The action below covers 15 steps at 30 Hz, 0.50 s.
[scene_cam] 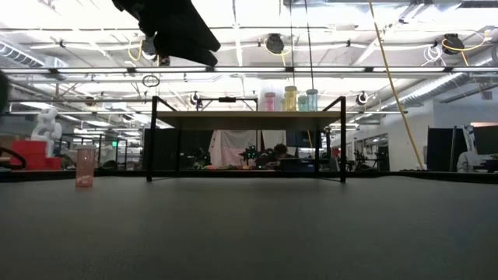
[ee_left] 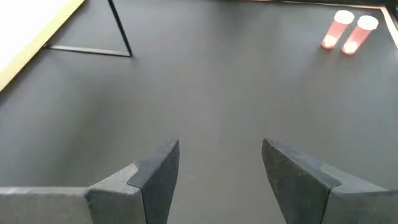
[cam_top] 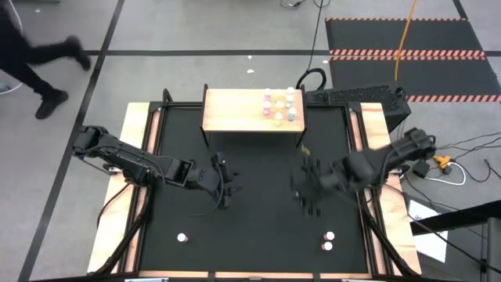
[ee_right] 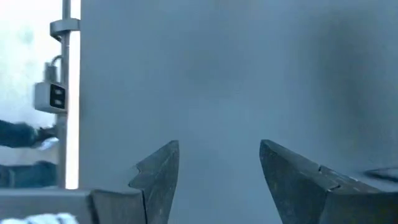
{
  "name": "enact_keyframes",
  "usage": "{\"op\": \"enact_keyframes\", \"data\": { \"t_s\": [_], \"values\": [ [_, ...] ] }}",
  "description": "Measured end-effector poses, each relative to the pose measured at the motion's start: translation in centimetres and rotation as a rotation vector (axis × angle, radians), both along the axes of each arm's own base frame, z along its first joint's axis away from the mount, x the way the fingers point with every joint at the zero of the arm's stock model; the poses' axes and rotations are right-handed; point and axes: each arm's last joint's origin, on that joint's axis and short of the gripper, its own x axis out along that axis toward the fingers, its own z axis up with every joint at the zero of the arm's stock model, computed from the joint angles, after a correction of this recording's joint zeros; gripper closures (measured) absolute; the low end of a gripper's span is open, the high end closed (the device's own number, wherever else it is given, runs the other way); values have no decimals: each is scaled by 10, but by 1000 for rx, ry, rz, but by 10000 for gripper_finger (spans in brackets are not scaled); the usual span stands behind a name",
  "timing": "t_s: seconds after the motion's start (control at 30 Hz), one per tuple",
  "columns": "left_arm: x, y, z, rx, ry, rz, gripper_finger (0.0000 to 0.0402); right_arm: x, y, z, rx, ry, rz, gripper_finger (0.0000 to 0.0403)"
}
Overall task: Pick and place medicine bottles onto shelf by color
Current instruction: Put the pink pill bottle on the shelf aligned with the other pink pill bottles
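The shelf [cam_top: 243, 111], a tan board on thin black legs, stands at the far middle of the black mat. Several medicine bottles [cam_top: 282, 106] with pink, yellow and teal bodies stand on its right part. On the mat, one pink bottle [cam_top: 182, 236] stands near left and two pink bottles [cam_top: 327, 241] stand near right; the left wrist view shows that pair of pink bottles [ee_left: 348, 32] too. My left gripper [cam_top: 227, 186] hangs open over the mat's middle left, with nothing between its fingers [ee_left: 221, 149]. My right gripper [cam_top: 309, 189] hangs open over the middle right, likewise empty [ee_right: 219, 149].
A wooden frame [cam_top: 138, 157] borders the mat on both sides. A bulky black box-like object stands at the far right corner, with cables [cam_top: 462, 168] beyond the right edge. A person's legs [cam_top: 39, 55] show on the floor at far left. The three pink bottles stand between the grippers and the near edge.
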Motion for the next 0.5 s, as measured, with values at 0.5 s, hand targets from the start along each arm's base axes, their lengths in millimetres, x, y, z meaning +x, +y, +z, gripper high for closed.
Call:
{"op": "enact_keyframes", "data": {
  "t_s": [0.5],
  "values": [
    [-55, 1, 23, -295, 127, 174, 172, 54, 50, -64, 184, -362, -3, 183]
  ]
}}
